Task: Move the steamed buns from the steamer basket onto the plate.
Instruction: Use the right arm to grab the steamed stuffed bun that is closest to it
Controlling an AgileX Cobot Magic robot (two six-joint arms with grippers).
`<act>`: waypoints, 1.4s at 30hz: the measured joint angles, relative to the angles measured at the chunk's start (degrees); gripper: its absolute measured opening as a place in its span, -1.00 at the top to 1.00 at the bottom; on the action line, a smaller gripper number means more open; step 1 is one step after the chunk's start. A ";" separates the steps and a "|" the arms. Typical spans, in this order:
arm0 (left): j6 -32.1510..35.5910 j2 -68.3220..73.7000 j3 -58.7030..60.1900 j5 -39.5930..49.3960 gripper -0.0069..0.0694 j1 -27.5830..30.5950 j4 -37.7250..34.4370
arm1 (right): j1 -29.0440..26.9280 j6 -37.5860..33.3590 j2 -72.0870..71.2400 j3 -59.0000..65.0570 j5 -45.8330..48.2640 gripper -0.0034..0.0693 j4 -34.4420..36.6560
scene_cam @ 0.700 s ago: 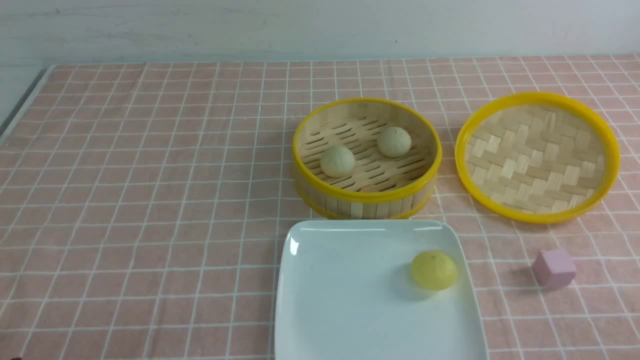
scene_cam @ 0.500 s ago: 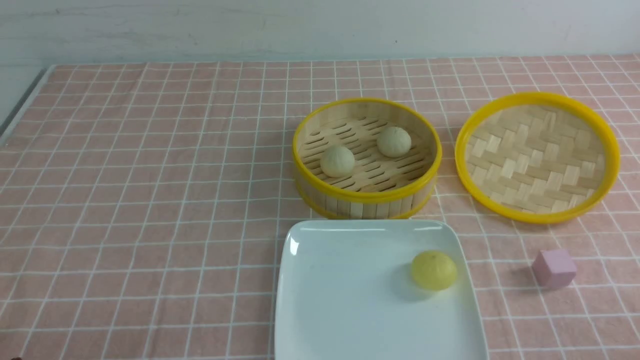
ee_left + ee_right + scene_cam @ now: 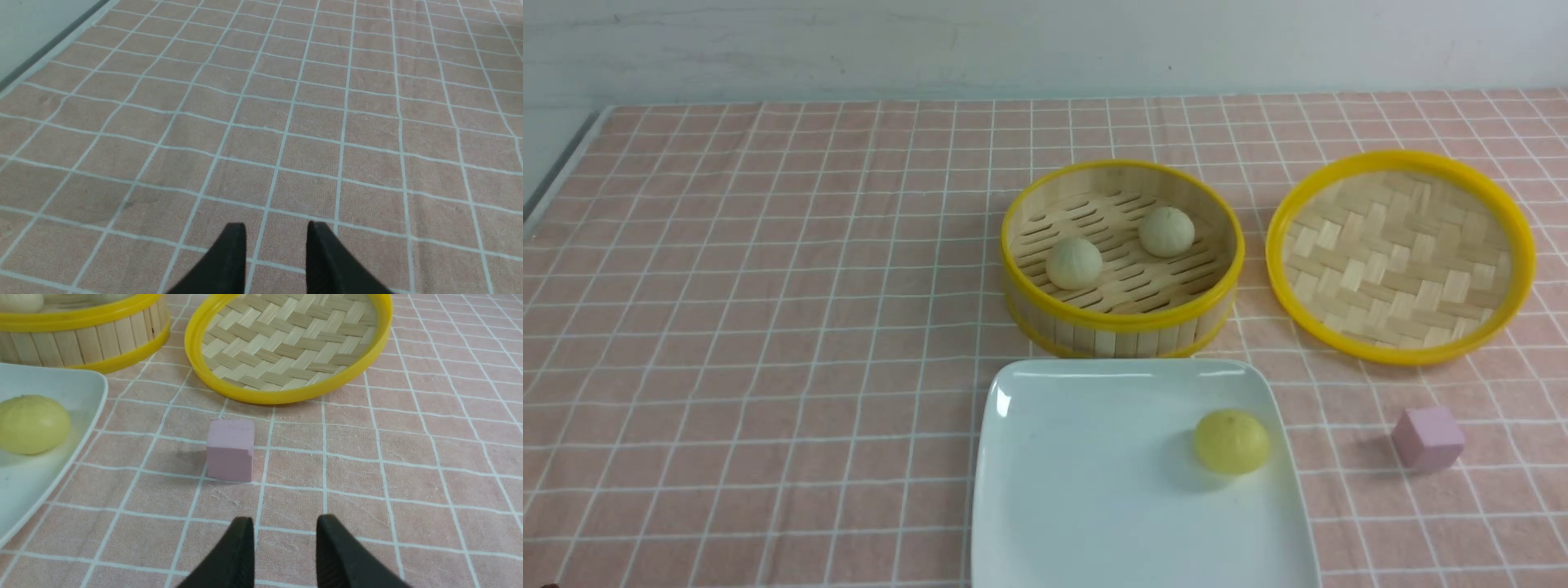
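Steamed buns (image 3: pixel 1074 263) are both sitting inside the steamer basket (image 3: pixel 1123 325), on its slatted floor. One is lying toward the near left, the other (image 3: pixel 1166 231) toward the far right, and they are not touching.

And where is the basket standing?

It is standing right of the table's middle, on the pink checked tablecloth (image 3: pixel 768 327), just beyond the far edge of the plate (image 3: pixel 1078 465). I cannot tell whether the two are touching.

What is the plate carrying?

It is carrying only a bright yellow bun (image 3: pixel 1232 442), which is resting near its right edge. The pale pair are not lying on it yet.

Anything else lying around?

The woven lid (image 3: pixel 1401 257) is lying flat to the right of the basket, close beside it but apart. A small pink cube (image 3: pixel 1427 438) is sitting nearer than the lid, to the right of the plate.

What are your grippers doing?

My left gripper (image 3: pixel 276 225) is hanging over bare cloth with its jaws parted and nothing between them. My right gripper (image 3: pixel 285 517) is hovering on the near side of the cube, well short of it. It is likewise spread and gripping nothing, and cloth is showing through the gap.
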 joint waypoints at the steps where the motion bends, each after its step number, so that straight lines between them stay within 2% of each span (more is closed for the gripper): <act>1: 0.00 0.00 0.00 0.00 0.19 0.00 0.00 | 0.00 0.00 0.00 0.00 0.00 0.25 0.00; 36: 0.00 0.00 0.00 0.00 0.19 0.00 0.00 | 0.00 -0.10 0.00 0.00 -0.13 0.25 -0.42; 42: 0.00 0.00 0.00 0.00 0.19 0.00 0.00 | 0.00 4.33 0.00 -2.05 -0.75 0.25 1.53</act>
